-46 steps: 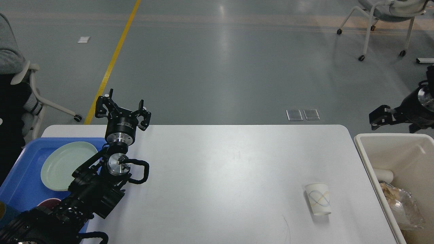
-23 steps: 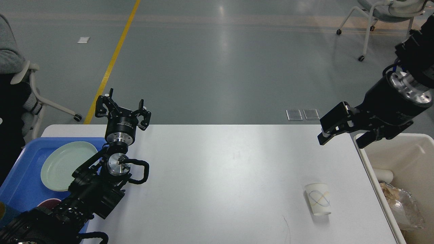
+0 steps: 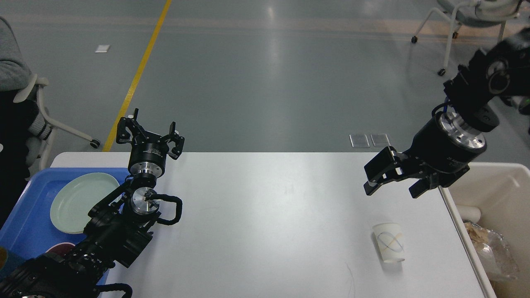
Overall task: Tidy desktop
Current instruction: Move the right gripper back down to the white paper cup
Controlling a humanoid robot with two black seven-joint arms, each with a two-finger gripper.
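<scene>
Our desktop (image 3: pixel 265 215) fills the lower middle of the view, white and smooth, its far edge running straight across with rounded far corners; a paper cup (image 3: pixel 388 247) with a looping line pattern lies on it near the right edge, toward the near side, tilted with its mouth facing away from us.

Our right gripper (image 3: pixel 391 188) hangs above the desktop near the far right corner, apart from the cup and on the far side of it; its fingers (image 3: pixel 379 167) stand spread wide with nothing between them.

Our left gripper (image 3: pixel 150 136) is raised at the far left corner, over the far edge, its fingers likewise splayed wide and empty; the left arm runs back along the left edge toward the near left corner.

A blue tray (image 3: pixel 25 219) sits against the left edge; on it rests a pale green plate (image 3: pixel 76 203), and just nearer us a dark round dish (image 3: pixel 56 247) shows partly behind the arm.

A beige bin (image 3: pixel 503 190) stands just beside the right edge; inside it we see a white roll (image 3: pixel 470 214) and crumpled clear wrapping (image 3: pixel 490 248).
</scene>
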